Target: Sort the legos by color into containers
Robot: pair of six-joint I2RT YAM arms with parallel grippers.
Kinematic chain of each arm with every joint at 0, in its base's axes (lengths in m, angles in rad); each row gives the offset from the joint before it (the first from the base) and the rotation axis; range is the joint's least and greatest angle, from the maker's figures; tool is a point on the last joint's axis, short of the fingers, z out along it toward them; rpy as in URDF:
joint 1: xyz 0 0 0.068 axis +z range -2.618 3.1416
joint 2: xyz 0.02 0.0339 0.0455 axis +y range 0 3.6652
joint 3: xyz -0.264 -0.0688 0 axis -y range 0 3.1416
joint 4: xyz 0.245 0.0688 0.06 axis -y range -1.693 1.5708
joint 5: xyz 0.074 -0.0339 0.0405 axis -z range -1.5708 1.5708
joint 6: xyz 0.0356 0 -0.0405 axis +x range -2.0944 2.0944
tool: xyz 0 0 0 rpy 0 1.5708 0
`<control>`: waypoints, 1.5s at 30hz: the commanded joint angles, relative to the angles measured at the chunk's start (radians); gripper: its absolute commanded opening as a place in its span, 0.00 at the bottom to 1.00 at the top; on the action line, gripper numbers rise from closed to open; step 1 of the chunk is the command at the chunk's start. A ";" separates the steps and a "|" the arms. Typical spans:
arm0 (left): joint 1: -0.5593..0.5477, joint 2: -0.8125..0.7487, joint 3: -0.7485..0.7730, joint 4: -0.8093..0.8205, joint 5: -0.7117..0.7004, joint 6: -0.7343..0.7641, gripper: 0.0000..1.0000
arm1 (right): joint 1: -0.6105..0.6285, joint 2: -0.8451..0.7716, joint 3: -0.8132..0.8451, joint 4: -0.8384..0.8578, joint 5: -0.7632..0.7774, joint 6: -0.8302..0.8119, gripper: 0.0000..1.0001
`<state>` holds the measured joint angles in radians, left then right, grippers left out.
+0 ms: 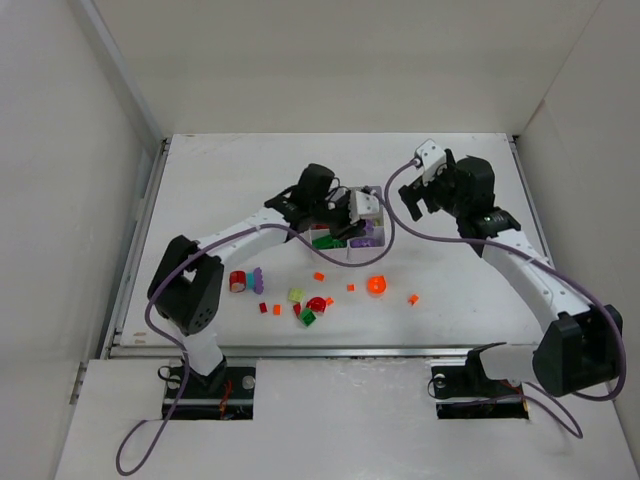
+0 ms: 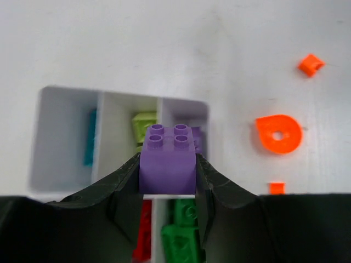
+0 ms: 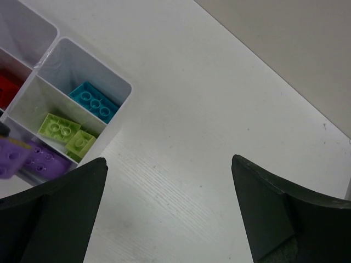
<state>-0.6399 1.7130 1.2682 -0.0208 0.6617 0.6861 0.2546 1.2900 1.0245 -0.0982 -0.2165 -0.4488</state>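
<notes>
My left gripper is shut on a chunky purple brick and holds it above the white six-compartment tray, over the wall beside the purple compartment. In the tray lie a cyan brick, yellow-green bricks, a red brick and green bricks. In the top view the left gripper hovers over the tray. My right gripper is open and empty over bare table, right of the tray; in the top view it hangs off the tray's right side.
Loose pieces lie in front of the tray: a red chunk, a purple piece, a yellow-green brick, a red piece, a green piece, an orange round piece and small orange bits. White walls enclose the table.
</notes>
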 commanded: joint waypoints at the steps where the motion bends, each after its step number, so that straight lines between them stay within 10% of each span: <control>1: -0.038 0.019 0.059 -0.088 0.096 0.049 0.00 | 0.000 -0.049 -0.030 0.058 0.011 0.024 1.00; 19: -0.087 0.111 0.096 -0.031 -0.113 -0.092 0.00 | -0.009 -0.118 -0.089 0.077 0.002 -0.018 1.00; 24: -0.087 0.111 0.095 -0.068 -0.103 -0.066 0.51 | -0.009 -0.118 -0.080 0.077 -0.007 -0.018 1.00; 31: -0.069 0.091 0.097 -0.057 -0.103 -0.089 0.90 | -0.009 -0.127 -0.061 0.077 0.003 -0.004 1.00; 38: -0.037 0.047 0.171 -0.149 -0.109 -0.119 1.00 | -0.009 -0.138 0.006 0.059 0.284 0.232 1.00; 45: 0.046 -0.093 0.108 -0.135 -0.359 -0.201 1.00 | -0.009 -0.117 0.080 -0.098 0.177 0.359 1.00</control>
<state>-0.6308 1.7535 1.3952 -0.1761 0.4263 0.5560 0.2485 1.1801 1.0367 -0.1223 -0.0040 -0.1978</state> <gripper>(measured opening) 0.997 0.998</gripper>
